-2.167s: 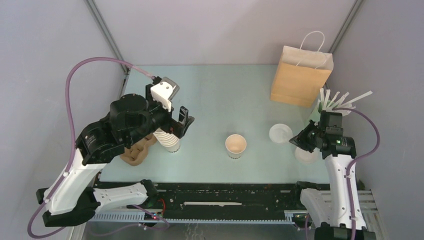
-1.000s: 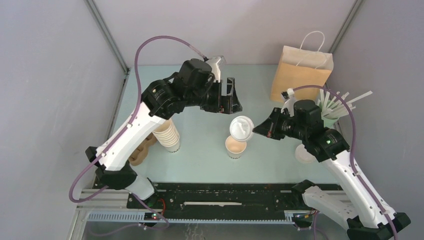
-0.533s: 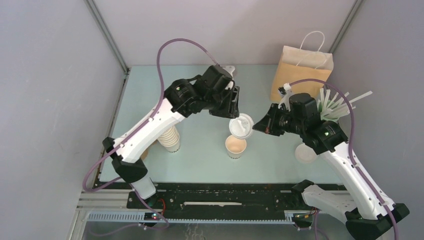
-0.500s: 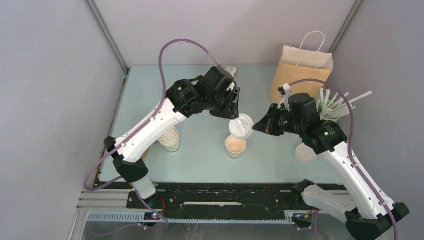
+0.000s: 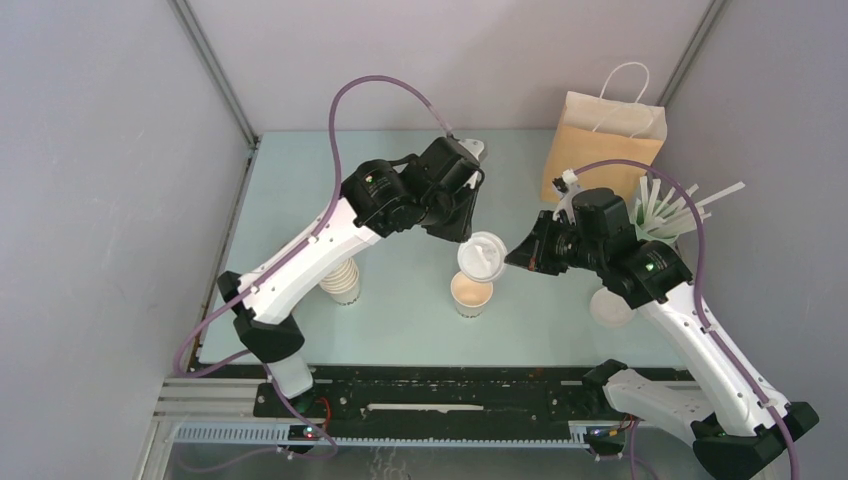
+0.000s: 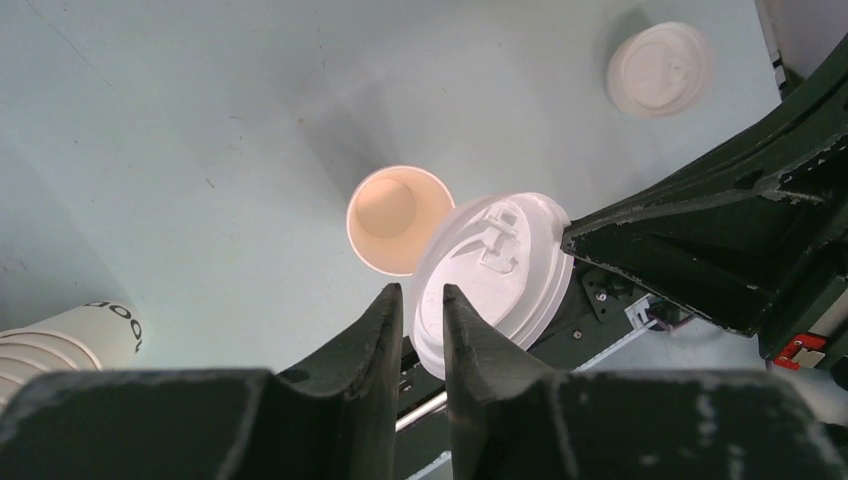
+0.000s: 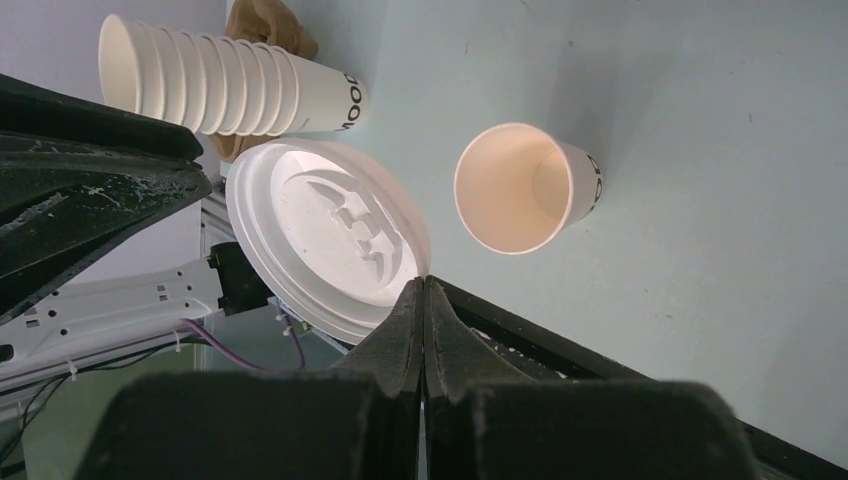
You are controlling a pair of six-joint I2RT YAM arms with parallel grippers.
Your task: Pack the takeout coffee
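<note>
My right end effector (image 5: 512, 253) is pinched tight on the rim of the lid (image 5: 483, 254), on the side that faces the right edge of the bench (image 5: 400, 190). The lid hangs in the air. It is tipped, not flat. My left end effector (image 6: 420, 297) is at the other side of the lid. Its 2 fingers are close together with only a thin gap, and the lid's rim shows in that gap. I cannot tell if they squeeze the rim or just stand around it.

The cup (image 5: 471, 292) stands upright and open on the bench. It is about midway between the left and right edges and closer to the near edge than the far one. Nothing touches it. It is well apart from the stack of cups (image 5: 343, 282) near the left edge and from the paper bag (image 5: 602, 150) at the far right corner.

What matters now is this: the cup's mouth is below the lid and a bit toward the near edge. From above, the lid covers only the far part of the cup's rim. So I think the lid has to go a little toward the near edge, tip flat, and then go down onto the mouth. Both arms are at the lid and neither holds the cup, so a push from the side could knock the cup over.
</note>
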